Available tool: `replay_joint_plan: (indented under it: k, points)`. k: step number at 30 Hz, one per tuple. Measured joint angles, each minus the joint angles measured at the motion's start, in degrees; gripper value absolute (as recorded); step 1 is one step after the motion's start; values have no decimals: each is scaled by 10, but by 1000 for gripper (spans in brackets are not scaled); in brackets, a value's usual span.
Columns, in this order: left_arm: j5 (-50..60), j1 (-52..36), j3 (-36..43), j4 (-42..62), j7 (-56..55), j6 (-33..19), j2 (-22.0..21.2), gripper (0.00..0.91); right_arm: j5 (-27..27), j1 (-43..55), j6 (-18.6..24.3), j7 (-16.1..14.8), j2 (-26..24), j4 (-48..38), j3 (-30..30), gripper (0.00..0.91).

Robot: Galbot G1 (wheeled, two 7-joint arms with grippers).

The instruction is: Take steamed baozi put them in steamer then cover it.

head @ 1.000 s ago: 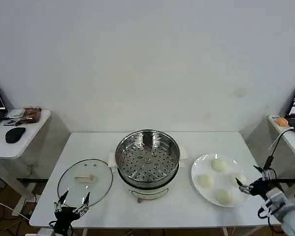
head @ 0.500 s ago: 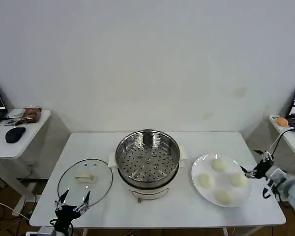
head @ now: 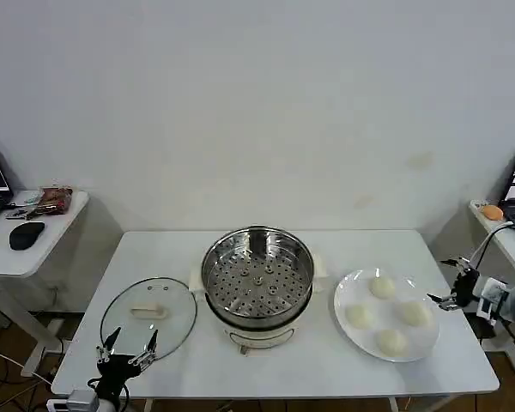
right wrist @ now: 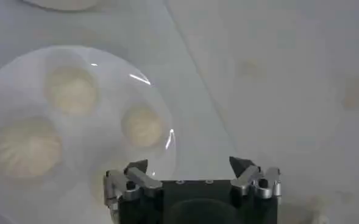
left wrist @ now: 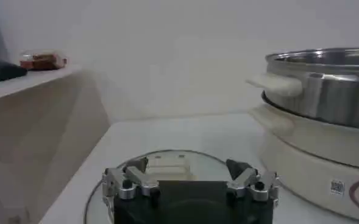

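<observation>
White wall behind, white table (head: 266,360) out front, and the right gripper (head: 453,284) is up over the table's right edge, its fingers spread apart with nothing between them. From its wrist camera the right gripper (right wrist: 191,175) hangs above the outer rim of the white plate (right wrist: 109,61), one bun partly under its body. Just beside it on that plate (head: 348,296) sit four pale buns (head: 381,287), (head: 414,312), (head: 358,316), (head: 391,342), spaced around the dish, none touching. Left of the plate, mid-table, stands the steel steamer (head: 257,279), open-topped, its holed tray bare, cream handles at the sides, white base underneath. Further left the glass lid (head: 148,314) lies flat on the table, cream handle up, close by the pot. At the near left corner the left gripper (head: 126,354) hovers just short of the lid's near rim, fingers wide apart and empty; its own camera looks level across the lid (left wrist: 167,167) toward the steamer (left wrist: 325,85).
</observation>
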Motion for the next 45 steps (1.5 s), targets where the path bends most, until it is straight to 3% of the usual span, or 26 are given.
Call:
replay_joint_plan:
  k: [15, 23, 35, 45]
  points:
    - [-2, -8, -1, 9, 0, 2, -4, 907, -12, 307, 26, -101, 37, -83, -306, 907]
    - [-5, -13, 1, 13, -1, 2, -6, 907, -21, 439, 36, -153, 65, -135, -438, 907]
    - [-8, -14, 0, 15, -1, 2, -8, 907, -47, 570, 72, -216, 128, -233, -569, 907]
    - [-15, -19, 0, 18, -2, 2, -11, 907, -83, 626, 108, -249, 199, -324, -620, 907]
